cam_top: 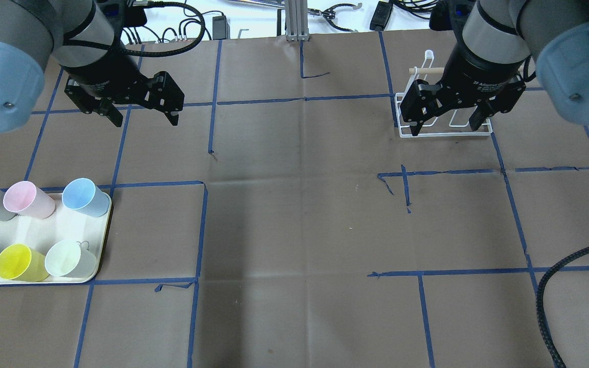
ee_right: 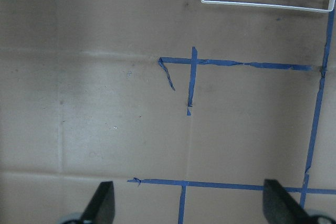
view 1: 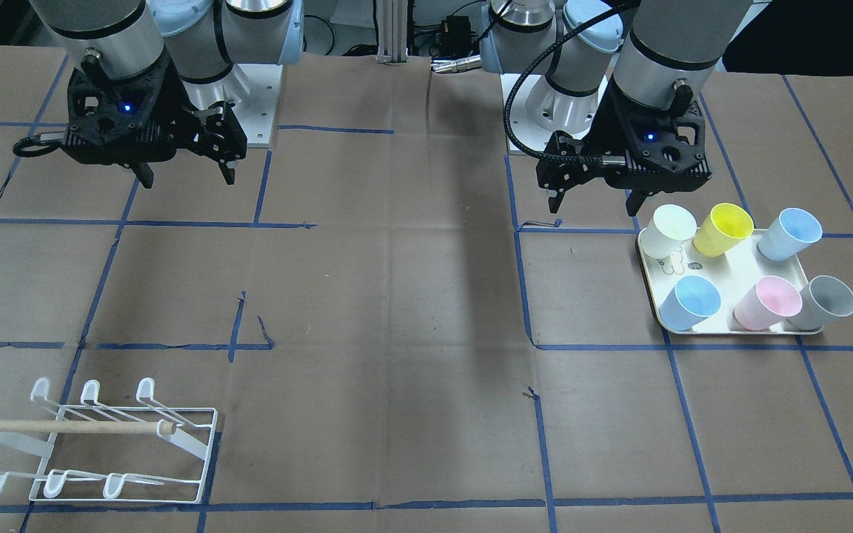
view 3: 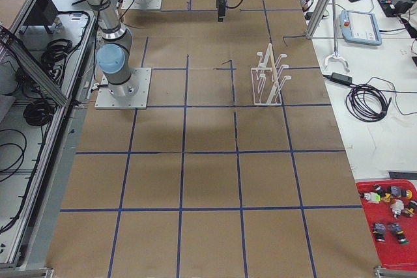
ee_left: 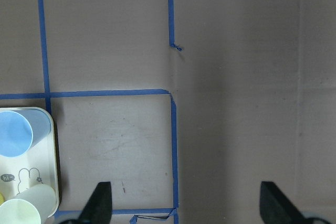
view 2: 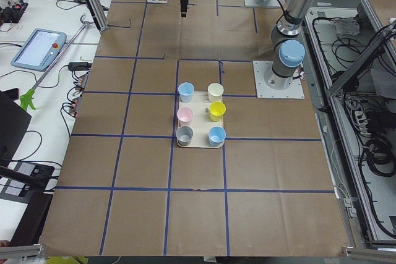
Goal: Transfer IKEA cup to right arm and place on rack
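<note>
Plastic cups, six of them, stood mouth-up on the cream tray (view 1: 723,270) on the robot's left side: a white cup (view 1: 673,229), a yellow cup (view 1: 723,228) and a blue one in the row nearer the robot, and blue, pink and grey in the far row. None was lifted; nothing showed which was meant to go.

- Packed close. The pink cup (view 1: 767,302) and grey cup (view 1: 828,302) looked to touch.
- Left gripper (view 1: 595,200) hung above the table just beside the tray's near edge, jaws spread wide, empty.
- Right gripper (view 1: 188,178) was well apart on the other side, also spread and empty.
- Rack (view 1: 123,444) sat at the far edge on the robot's right, no cup on any prong.

Likely risks:
- A finger coming down between crowded cups could tip a neighbour or shove the tray.
- Smooth tapered walls might slip in a light pinch.
- At handover, an early release by the left would drop the cup.
- The rack looked light; a cup pushed off-centre onto a prong could skid or tilt it.
</note>
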